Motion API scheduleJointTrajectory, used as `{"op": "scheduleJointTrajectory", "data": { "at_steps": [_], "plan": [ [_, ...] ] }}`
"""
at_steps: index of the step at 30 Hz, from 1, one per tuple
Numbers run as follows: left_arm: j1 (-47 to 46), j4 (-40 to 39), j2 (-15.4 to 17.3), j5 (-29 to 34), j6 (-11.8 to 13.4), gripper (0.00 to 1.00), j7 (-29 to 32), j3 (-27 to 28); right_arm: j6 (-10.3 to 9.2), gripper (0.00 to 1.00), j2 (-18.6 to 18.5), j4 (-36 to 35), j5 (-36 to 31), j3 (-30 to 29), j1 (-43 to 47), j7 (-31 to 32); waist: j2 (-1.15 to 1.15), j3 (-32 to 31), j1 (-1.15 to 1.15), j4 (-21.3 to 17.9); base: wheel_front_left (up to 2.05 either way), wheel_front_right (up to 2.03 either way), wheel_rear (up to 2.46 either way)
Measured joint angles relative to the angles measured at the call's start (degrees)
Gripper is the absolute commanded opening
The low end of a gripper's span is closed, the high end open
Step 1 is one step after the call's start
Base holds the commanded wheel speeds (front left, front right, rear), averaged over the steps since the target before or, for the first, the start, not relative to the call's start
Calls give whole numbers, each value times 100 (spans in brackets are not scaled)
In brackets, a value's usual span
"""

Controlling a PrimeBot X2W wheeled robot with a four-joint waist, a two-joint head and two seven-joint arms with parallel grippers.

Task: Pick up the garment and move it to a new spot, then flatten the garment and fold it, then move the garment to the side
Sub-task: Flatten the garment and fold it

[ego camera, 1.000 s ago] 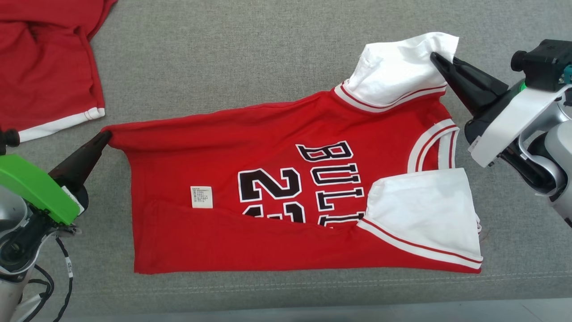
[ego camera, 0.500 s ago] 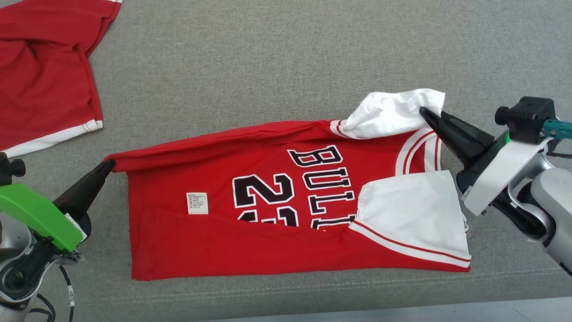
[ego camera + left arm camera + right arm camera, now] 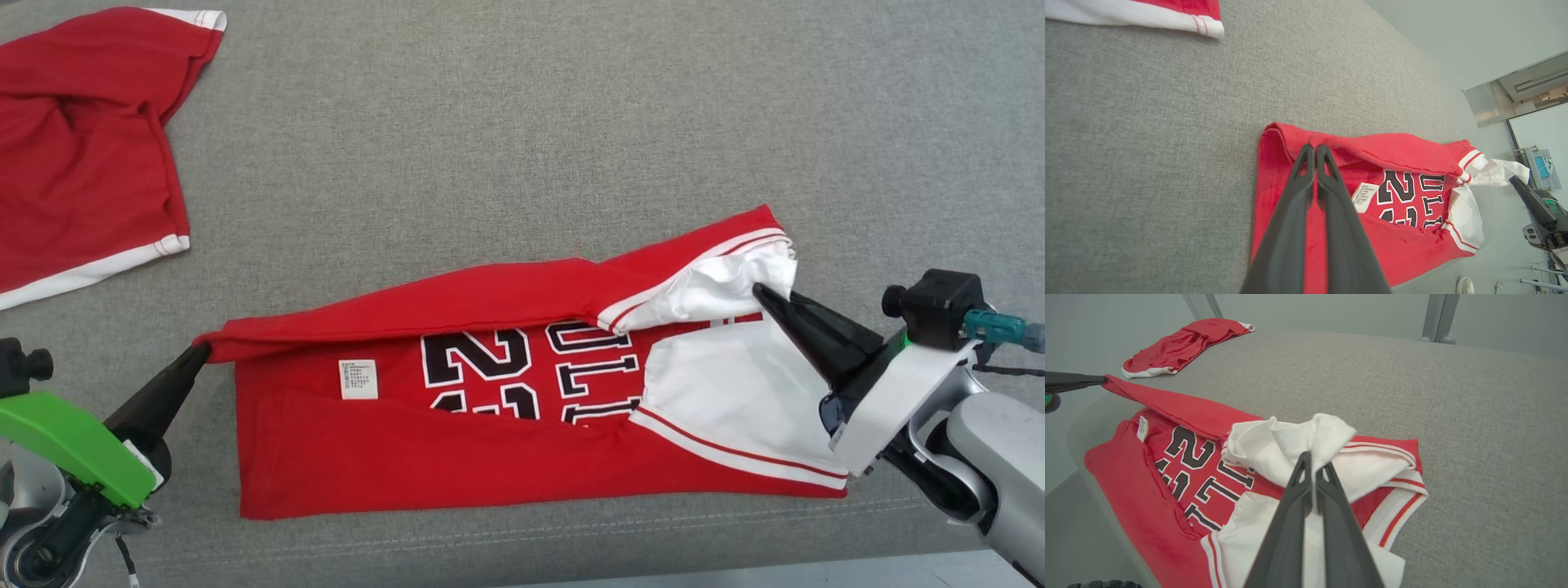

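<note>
Head view: left gripper [image 3: 198, 353] and right gripper [image 3: 759, 290], both clamped on the shirt [image 3: 490, 465], have pulled its far edge nearer, advancing the fold.

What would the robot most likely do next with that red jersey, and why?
Probably draw both pincers nearer, laying the lifted far edge onto the near edge. The left pincer grips a hem corner of the jersey, the right pincer its white sleeve; the fold only half-covers the numbers.
</note>
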Motion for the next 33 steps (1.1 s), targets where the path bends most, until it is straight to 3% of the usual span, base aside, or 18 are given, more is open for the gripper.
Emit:
{"op": "scheduleJointTrajectory", "data": {
  "at_steps": [14, 22, 23, 24, 25, 26, 27, 33],
  "plan": [
    [309, 2, 167, -192, 0, 0, -172, 56, -156, 0, -193, -375, -46, -32, 356, -57, 0, -96, 0, -30, 0, 0, 0],
    [529, -1, 218, -167, 0, 0, -88, -167, -201, 0, -297, -360, -41, 270, 701, 151, 0, -83, 0, -37, 0, 0, 0],
    [529, 13, 218, -166, 0, 8, -88, -174, -202, 26, -298, -355, -40, 286, 708, 163, 0, -78, 0, -33, 0, 0, 0],
    [529, 34, 218, -166, 0, 23, -88, -182, -203, 47, -301, -352, -62, 296, 707, 168, 0, -72, 0, -29, 0, 0, 0],
    [529, 52, 218, -166, 0, 37, -80, -203, -202, 78, -313, -350, -84, 312, 706, 212, 0, -68, 0, -26, 0, 0, 0],
    [530, 56, 218, -166, 0, 69, -33, -236, -202, 98, -320, -350, -81, 326, 706, 247, 0, -64, 0, -24, 0, 0, 0],
    [530, 63, 216, -166, 0, 100, -1, -275, -202, 100, -321, -352, -79, 330, 706, 256, 0, -61, 0, -23, 0, 0, 0],
    [626, 225, 343, 53, 0, 100, 109, -414, -208, 100, -494, -327, -58, 399, 720, 563, 0, -68, 0, -25, 0, 0, 0]
  ]
}}
